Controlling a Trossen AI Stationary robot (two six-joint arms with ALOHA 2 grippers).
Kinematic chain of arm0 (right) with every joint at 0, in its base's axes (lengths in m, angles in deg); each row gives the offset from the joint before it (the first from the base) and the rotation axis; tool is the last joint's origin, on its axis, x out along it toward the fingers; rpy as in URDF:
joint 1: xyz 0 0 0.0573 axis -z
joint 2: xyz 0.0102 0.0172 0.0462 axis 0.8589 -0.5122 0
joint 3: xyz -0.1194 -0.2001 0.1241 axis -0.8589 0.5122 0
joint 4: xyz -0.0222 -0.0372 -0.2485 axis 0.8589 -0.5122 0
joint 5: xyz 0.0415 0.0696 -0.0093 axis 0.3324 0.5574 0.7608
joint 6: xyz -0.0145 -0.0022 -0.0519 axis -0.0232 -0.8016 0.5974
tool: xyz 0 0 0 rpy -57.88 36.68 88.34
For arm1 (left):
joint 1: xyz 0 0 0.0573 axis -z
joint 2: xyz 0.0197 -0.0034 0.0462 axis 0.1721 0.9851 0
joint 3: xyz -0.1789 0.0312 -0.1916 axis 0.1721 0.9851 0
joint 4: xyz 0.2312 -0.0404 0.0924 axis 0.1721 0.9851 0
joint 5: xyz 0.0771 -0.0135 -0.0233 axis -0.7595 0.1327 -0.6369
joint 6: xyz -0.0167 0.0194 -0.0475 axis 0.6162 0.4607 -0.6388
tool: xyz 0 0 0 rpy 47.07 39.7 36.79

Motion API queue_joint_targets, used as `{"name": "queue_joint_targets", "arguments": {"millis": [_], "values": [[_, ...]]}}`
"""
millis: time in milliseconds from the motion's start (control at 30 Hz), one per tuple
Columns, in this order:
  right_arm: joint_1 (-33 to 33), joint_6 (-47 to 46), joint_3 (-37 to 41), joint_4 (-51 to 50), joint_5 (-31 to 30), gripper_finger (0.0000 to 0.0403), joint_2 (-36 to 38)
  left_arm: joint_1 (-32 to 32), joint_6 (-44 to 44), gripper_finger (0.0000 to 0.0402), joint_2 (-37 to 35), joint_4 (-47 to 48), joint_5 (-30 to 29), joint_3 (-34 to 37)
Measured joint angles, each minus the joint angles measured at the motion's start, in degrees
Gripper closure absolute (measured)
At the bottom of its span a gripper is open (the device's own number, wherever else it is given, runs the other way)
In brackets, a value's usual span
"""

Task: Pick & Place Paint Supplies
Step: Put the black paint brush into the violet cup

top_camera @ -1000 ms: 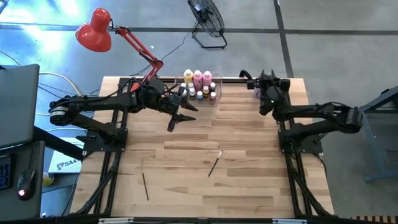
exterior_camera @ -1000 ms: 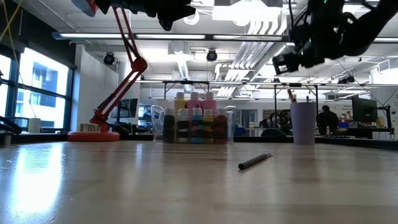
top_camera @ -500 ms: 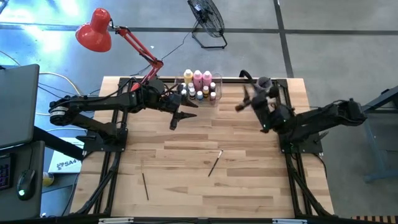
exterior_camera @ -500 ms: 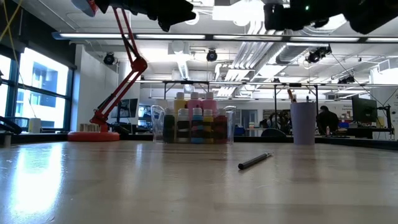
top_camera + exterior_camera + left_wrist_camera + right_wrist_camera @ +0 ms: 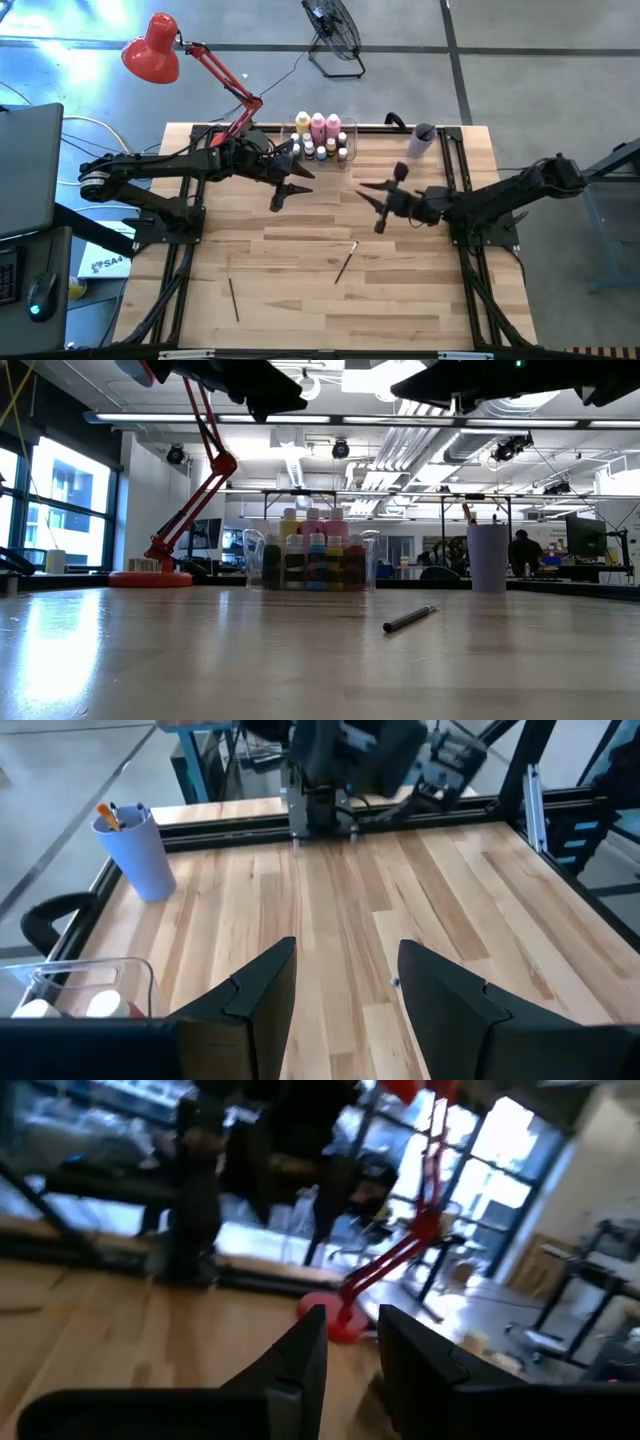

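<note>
The right gripper (image 5: pixel 378 204) hangs over the middle of the table (image 5: pixel 300 300), fingers parted, holding nothing; the left gripper (image 5: pixel 287 189), also open and empty, waits beside the bin (image 5: pixel 347 136) of paint bottles (image 5: pixel 318 126); two brushes (image 5: pixel 346 262) lie loose on the boards.

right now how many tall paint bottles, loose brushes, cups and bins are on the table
tall paint bottles: 3 (2 pink, 1 yellow)
loose paintbrushes: 2, both lying flat on the wood
lilac cup: 1
clear bin: 1
total: 7
The tiny bottles in the bin are too small to count.
</note>
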Motion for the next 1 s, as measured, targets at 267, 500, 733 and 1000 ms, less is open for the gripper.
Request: {"name": "queue_joint_targets", "arguments": {"millis": [267, 500, 733, 1000], "values": [[2.6, -3.58, 0.02, -4.22, 7.67, 0.0319, 0.0, 0.0, -0.02, 0.0226, 0.0, 0.14, -0.01, 0.0], [7.18, -9.99, 0.02, -4.86, 17.64, 0.0319, 0.0, 0.0, -0.04, 0.0226, -0.01, 0.53, 0.01, 0.0], [11.36, -12.7, 0.02, -7.43, 26.85, 0.0319, 0.0, 0.0, -0.08, 0.0226, 0.0, 0.8, 0.01, 0.0], [13.33, -13.51, 0.02, -7.56, 27.97, 0.0319, 0.0, 0.0, -0.1, 0.0226, 0.0, 0.67, -0.28, 0.0]]}}
